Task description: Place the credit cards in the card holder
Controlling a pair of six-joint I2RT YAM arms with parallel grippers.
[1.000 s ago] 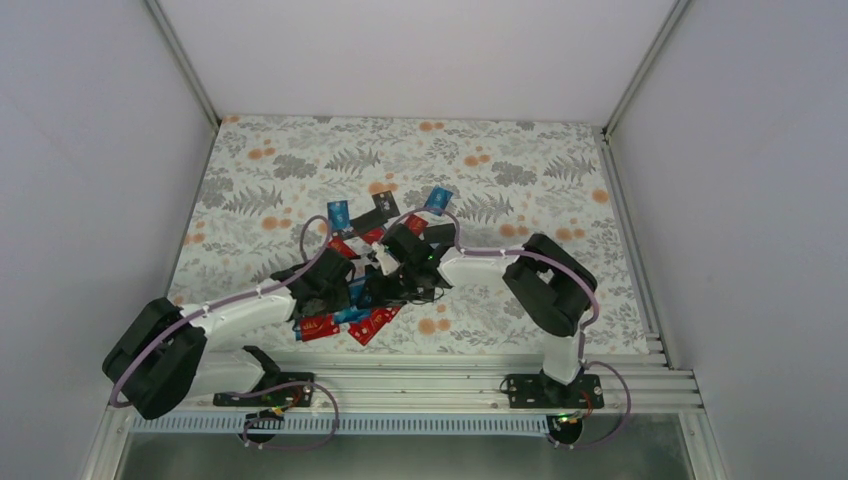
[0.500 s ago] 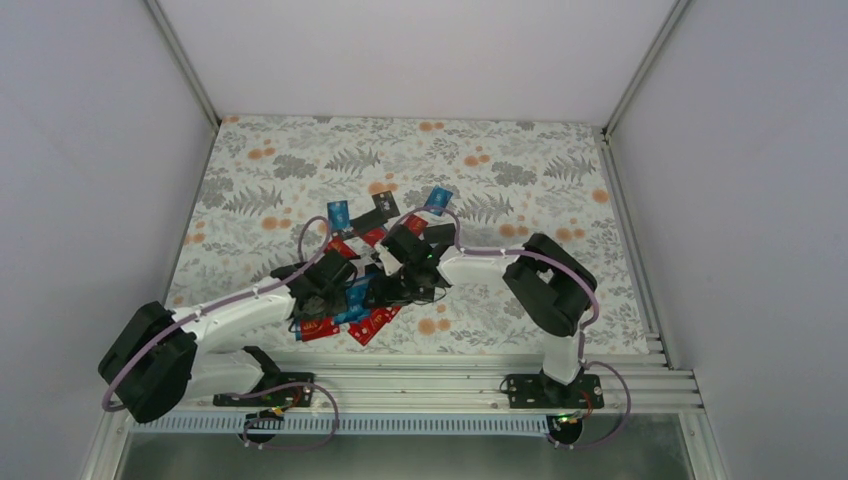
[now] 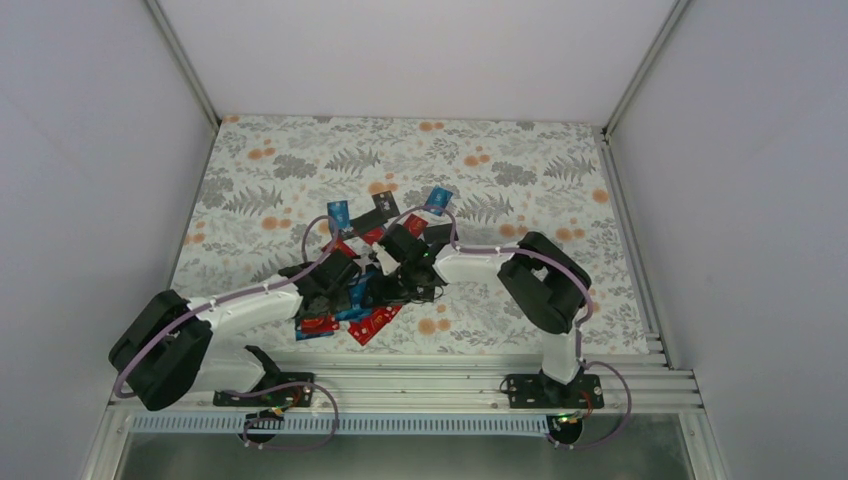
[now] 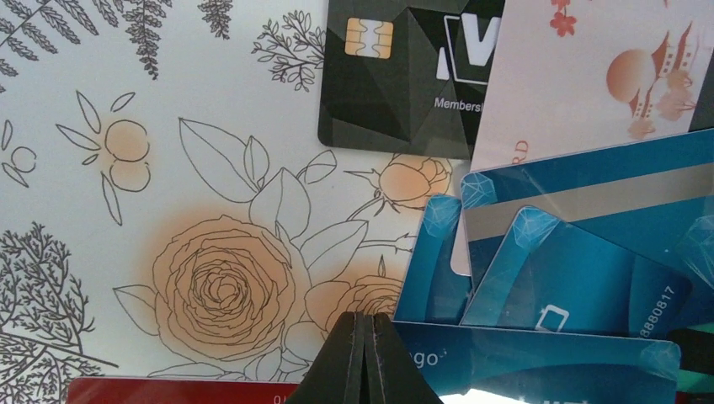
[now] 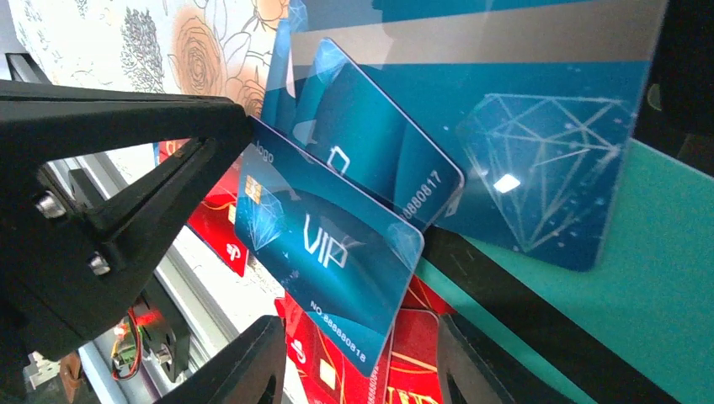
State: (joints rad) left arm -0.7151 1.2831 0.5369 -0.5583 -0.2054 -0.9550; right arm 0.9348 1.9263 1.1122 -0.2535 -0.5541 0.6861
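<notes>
My left gripper is shut on the corner of a blue VIP card, held tilted at the card holder; the card also shows in the left wrist view. The card holder shows a teal inside with a dark band, and several blue cards lie loose on and beside it. My right gripper is open, its jaws either side of the VIP card's low end, above red cards. In the top view both grippers meet over the card pile and hide most of the holder.
A black card and a white flowered card lie beyond the holder. Red cards lie near the front. Two blue cards and a black one lie farther back on the flowered cloth.
My left arm has shifted slightly to the right, bringing its gripper closer to the right gripper. The right arm has barely moved.
</notes>
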